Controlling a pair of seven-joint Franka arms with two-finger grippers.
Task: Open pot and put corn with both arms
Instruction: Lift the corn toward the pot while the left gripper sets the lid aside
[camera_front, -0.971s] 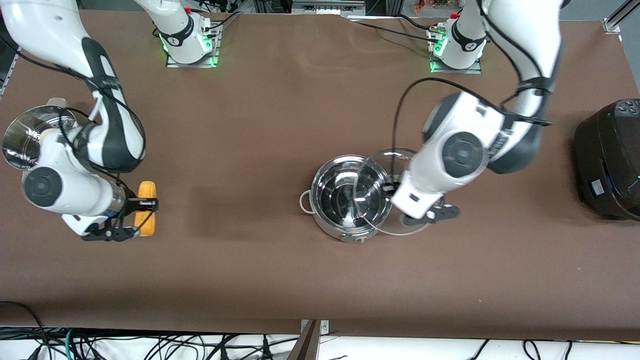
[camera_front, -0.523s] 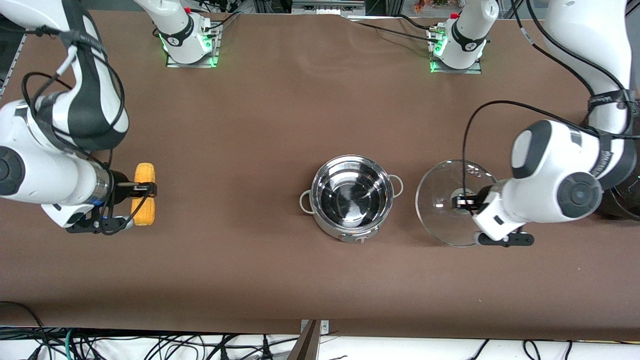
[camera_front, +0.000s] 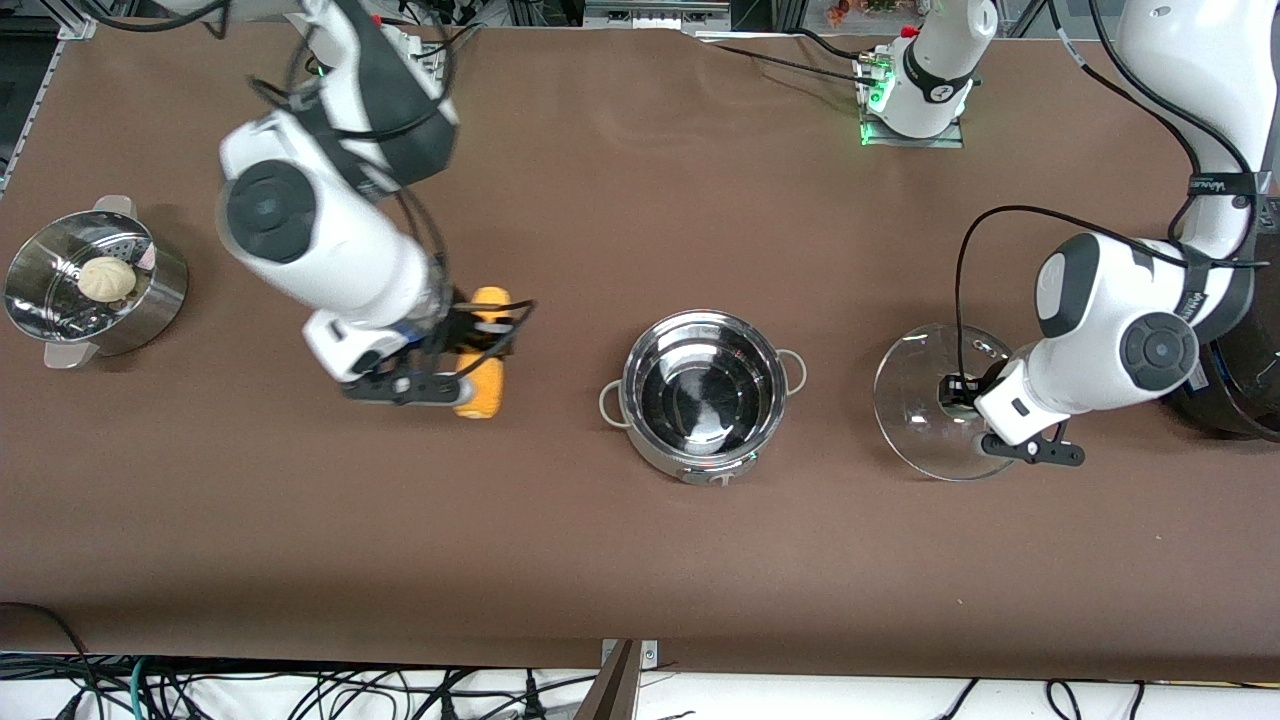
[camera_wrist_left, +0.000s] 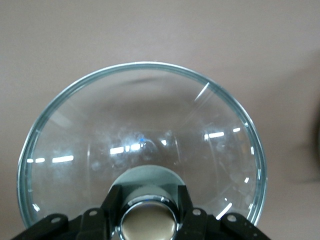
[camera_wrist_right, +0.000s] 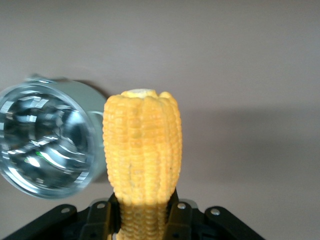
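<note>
Yellow corn (camera_front: 484, 352) pinched in right claw (camera_front: 478, 345) aloft; left claw (camera_front: 955, 388) pinches lid (camera_front: 925, 400) knob.

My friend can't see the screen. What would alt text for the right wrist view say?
A yellow corn cob held in the right claw fills the middle, above a brown table. An open, empty steel pot sits beside it.

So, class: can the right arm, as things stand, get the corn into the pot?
Probably yes. The right gripper holds the corn above the table beside the pot, which stands open; the left gripper holds the lid clear at the left arm's end.
</note>
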